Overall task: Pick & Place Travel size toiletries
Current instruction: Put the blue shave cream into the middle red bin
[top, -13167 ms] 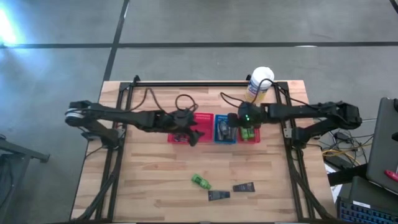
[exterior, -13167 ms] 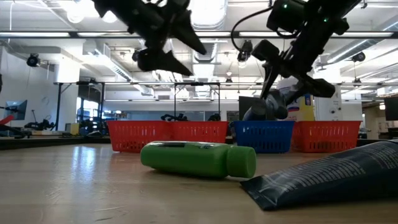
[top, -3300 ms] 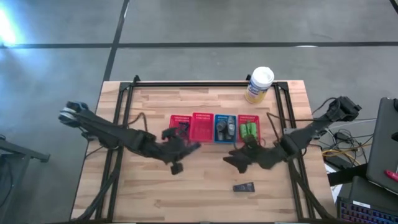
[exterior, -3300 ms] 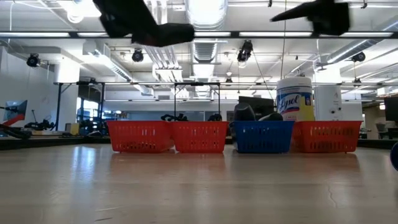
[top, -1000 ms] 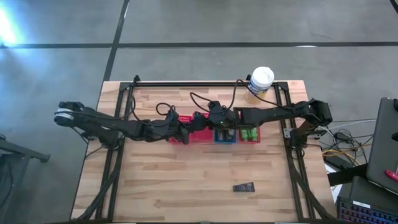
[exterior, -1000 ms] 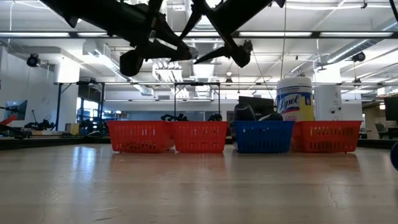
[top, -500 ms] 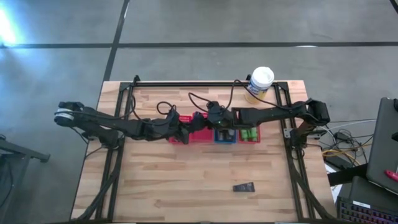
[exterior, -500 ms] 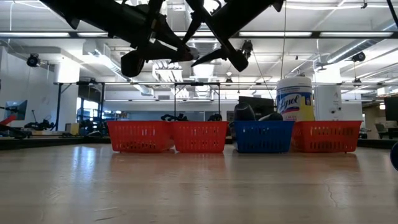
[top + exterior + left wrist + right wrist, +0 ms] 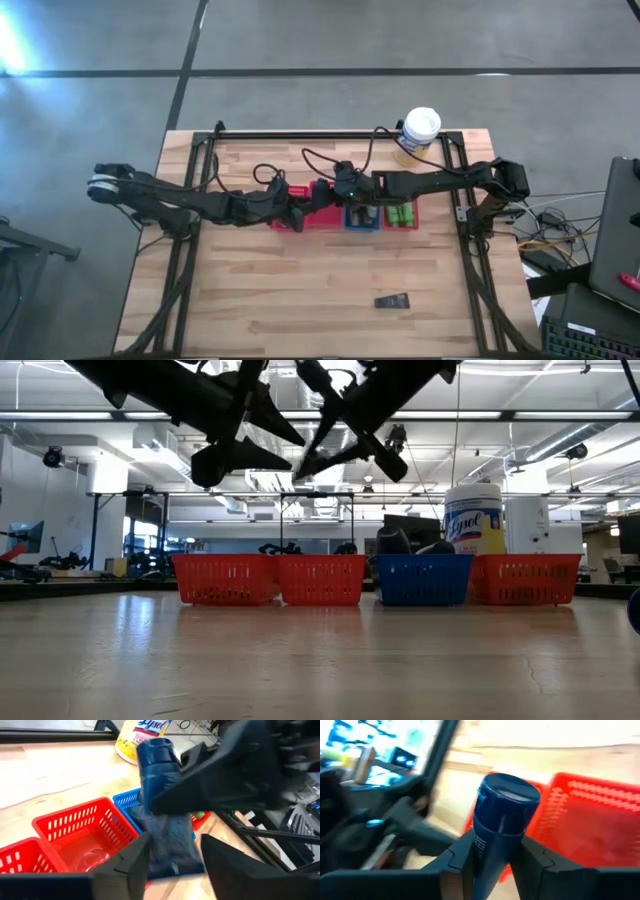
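A dark blue tube with a round cap (image 9: 161, 795) hangs in the air above the row of baskets, between both grippers. My right gripper (image 9: 492, 865), reaching in from the table's right (image 9: 330, 190), is shut on it. My left gripper (image 9: 175, 865), coming from the table's left (image 9: 305, 205), is open, with one finger on each side of the tube's flat end. A flat dark sachet (image 9: 392, 300) lies on the table near its front edge. Green bottles (image 9: 400, 212) lie in the rightmost red basket. My right gripper pinches the tube's body just below the cap (image 9: 492, 840) between its two fingers. The fingers slant down from the table's right and lie across the tube. The tube is lifted clear, above the baskets. My left gripper's fingers (image 9: 132, 865) flank the tube's flat end (image 9: 172, 857); whether they touch it I cannot tell.
Four small baskets stand in a row at mid table: two red ones (image 9: 225, 580) (image 9: 322, 580), a blue one (image 9: 423, 580) with dark items, and a red one (image 9: 525, 580). A yellow canister with a white lid (image 9: 418, 133) stands at the far right.
My right gripper has shut on the tube below its cap. My left gripper had closed and is now opening again, its fingers spreading apart in the low view. My right arm has moved up and toward the left one, which has moved little, and the tube is now in the air between them.
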Motion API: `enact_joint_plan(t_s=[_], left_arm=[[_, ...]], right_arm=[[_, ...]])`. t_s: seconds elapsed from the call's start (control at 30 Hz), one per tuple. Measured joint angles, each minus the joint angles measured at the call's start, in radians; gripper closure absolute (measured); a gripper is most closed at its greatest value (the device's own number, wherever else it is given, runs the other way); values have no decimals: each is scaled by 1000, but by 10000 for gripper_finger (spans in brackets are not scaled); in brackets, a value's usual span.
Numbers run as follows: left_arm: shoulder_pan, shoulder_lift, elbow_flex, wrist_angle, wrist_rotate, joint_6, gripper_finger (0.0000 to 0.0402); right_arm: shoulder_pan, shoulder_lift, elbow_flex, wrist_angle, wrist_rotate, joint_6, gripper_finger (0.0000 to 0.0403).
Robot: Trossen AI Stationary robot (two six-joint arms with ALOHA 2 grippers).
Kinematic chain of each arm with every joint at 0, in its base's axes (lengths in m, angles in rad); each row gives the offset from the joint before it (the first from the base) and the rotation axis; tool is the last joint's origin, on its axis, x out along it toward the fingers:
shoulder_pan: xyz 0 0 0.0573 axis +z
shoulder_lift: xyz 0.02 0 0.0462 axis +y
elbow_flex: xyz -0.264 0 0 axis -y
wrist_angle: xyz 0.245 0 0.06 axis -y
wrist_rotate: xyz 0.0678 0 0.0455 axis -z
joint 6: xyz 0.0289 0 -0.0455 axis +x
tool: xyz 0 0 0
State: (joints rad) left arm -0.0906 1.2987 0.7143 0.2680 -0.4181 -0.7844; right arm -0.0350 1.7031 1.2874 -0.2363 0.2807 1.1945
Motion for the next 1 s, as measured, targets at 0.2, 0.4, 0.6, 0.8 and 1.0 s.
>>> enact_joint_plan(t_s=[0.2,0.4,0.6,0.8,1.0], left_arm=[[-6,-15,1,-112,104,-2,153],[-32,-42,1,-263,148,7,124],[-42,-92,1,-313,123,61,124],[-42,-141,1,-354,76,117,124],[-42,-151,0,-381,73,147,124]], right_arm=[[-30,1,-2,-98,3,-3,324],[-67,27,-10,-127,-60,-14,328],[-87,109,-13,-114,-173,32,313],[-86,163,-2,-102,-203,65,301],[-104,160,3,-100,-188,55,277]])
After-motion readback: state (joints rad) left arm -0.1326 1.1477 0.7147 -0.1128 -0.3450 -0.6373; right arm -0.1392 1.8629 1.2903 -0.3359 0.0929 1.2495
